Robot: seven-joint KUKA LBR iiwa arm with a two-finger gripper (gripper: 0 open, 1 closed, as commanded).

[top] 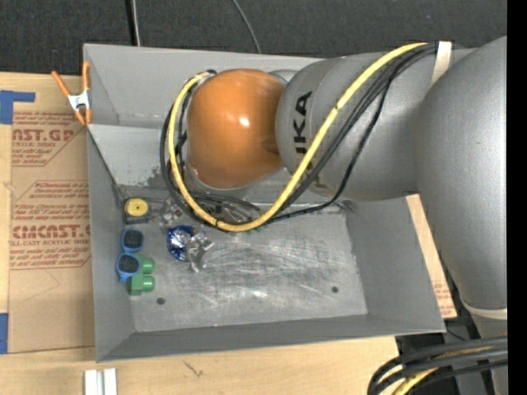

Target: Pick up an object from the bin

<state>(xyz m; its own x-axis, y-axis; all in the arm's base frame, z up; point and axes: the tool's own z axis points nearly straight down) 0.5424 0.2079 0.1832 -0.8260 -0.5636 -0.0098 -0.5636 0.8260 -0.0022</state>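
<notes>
At the front left of the bin [272,282] lies one blue-and-green plastic piece [134,267]. Just to the right of it, one shiny blue ball [176,240] sits right beside the gripper [194,250]. Whether the gripper is wide or narrow cannot be told. Farther back lies one yellow disc [136,209].
</notes>
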